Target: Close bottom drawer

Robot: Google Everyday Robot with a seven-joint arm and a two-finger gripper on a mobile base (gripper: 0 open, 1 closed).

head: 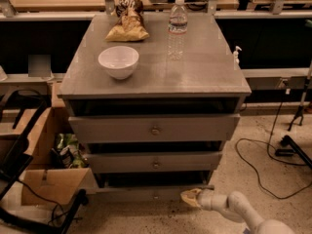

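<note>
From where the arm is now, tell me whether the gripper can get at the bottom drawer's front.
Probably yes. The gripper sits low, right at the right end of the bottom drawer, whose front panel looks partly pulled out. Nothing shows between the two, so a push on the panel seems within reach.

I can read no text anywhere here. The clear plastic water bottle [178, 26] on the grey wooden cabinet top [204, 72] wears a pale label band, but its print is too small to make out. The crumpled tan-and-dark snack bag [127, 21] behind the white bowl shows only blurred markings. My gripper [191, 197] sits low near the floor, at the right end of the shallow grey bottom drawer [141, 194].
</note>
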